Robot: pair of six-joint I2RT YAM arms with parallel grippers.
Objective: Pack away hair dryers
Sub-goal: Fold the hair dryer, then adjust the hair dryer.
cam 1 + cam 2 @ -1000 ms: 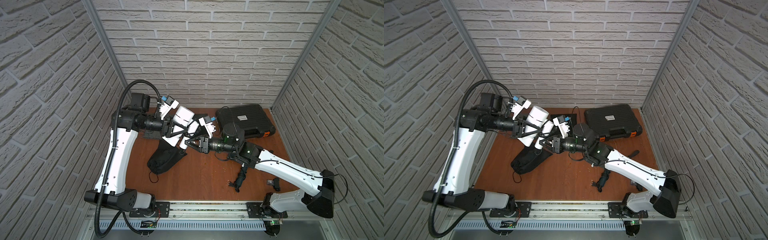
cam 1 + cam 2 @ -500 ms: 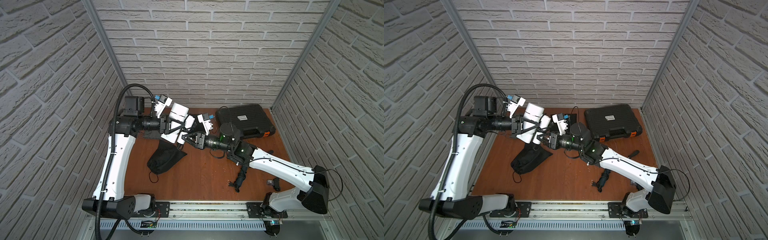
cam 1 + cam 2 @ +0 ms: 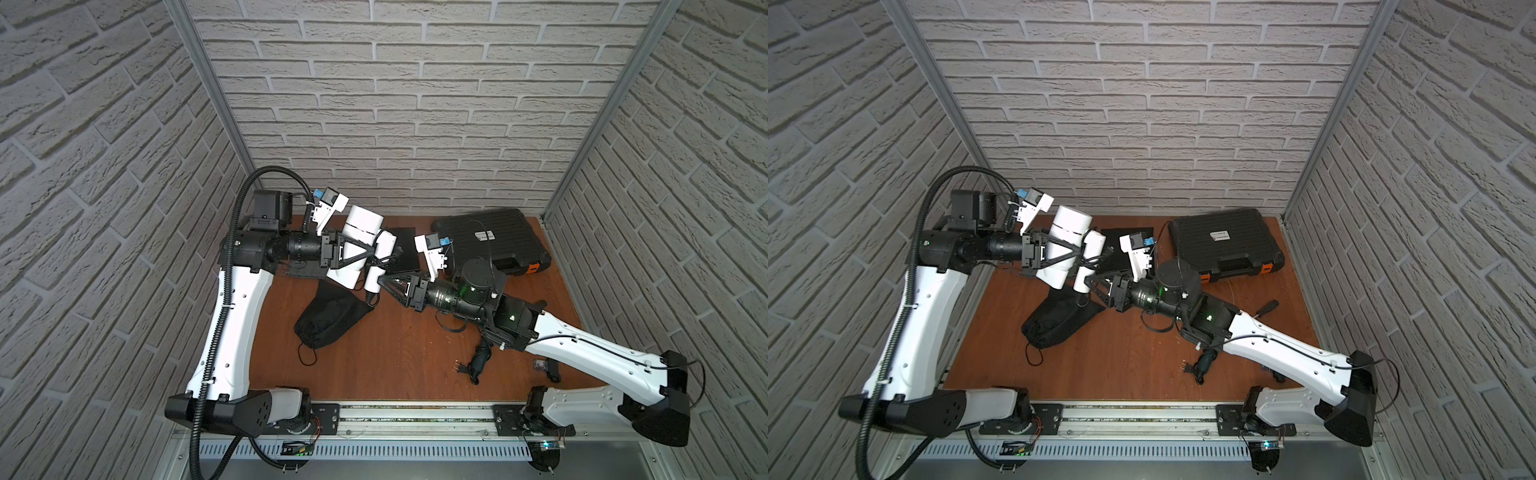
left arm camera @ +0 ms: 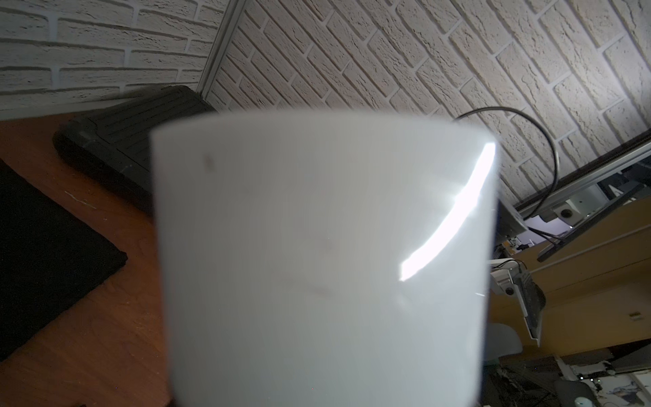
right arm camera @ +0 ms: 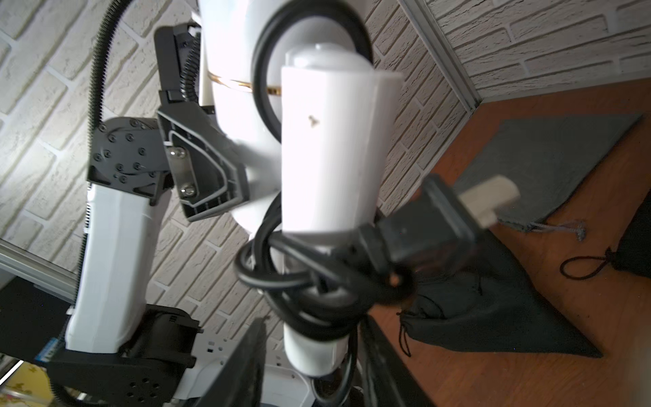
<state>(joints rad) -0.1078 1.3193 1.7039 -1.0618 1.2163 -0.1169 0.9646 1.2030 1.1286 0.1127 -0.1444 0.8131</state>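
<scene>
A white hair dryer (image 3: 360, 232) (image 3: 1068, 232) hangs in the air over the table's back left. My left gripper (image 3: 365, 253) (image 3: 1073, 254) is shut on its barrel, which fills the left wrist view (image 4: 324, 260). Its handle (image 5: 331, 141) carries a coiled black cord (image 5: 317, 282) with the plug (image 5: 440, 218) sticking out. My right gripper (image 3: 384, 279) (image 3: 1090, 281) (image 5: 313, 370) stands open round the handle's end, with a gap on each side. A dark teal hair dryer (image 3: 478, 359) (image 3: 1204, 361) lies on the table under the right arm.
A black drawstring pouch (image 3: 328, 316) (image 3: 1054, 318) lies below the held dryer. Behind it a flat dark pouch (image 3: 405, 249) (image 3: 1125, 245) lies on the table. The ribbed black case (image 3: 490, 239) (image 3: 1225, 241) with orange latches stands shut at the back right.
The white dryer stayed in about the same place. The right gripper's jaws, earlier closed on the handle end, have spread apart.
</scene>
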